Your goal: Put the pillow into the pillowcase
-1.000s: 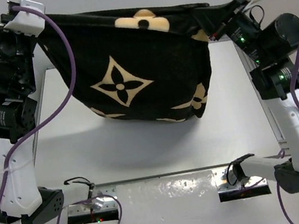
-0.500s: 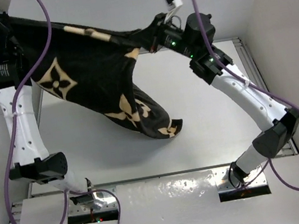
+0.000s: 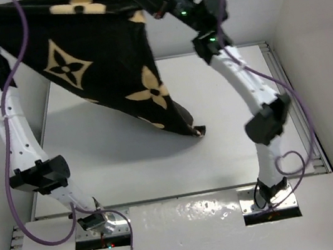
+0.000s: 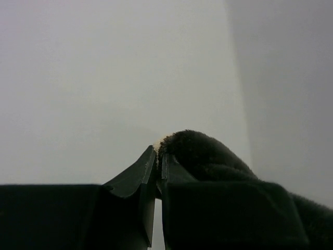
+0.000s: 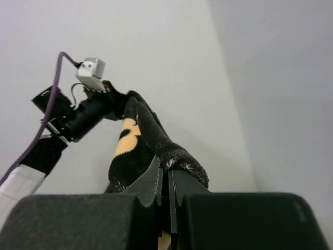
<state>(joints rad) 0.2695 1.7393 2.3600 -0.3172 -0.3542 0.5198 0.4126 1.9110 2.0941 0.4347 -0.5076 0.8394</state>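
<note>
The pillowcase hangs between and below both end effectors, its upper edge pulled taut from one to the other. The rest sags to a corner low on the right end effector's side; whether that corner touches the worktop is unclear. The left end effector is pinched tight on a fold of the black fabric, and the right end effector is likewise closed on the opposite end. No pillow shows; it may sit inside the pillowcase, so any shake-down would be downward from both.
</note>
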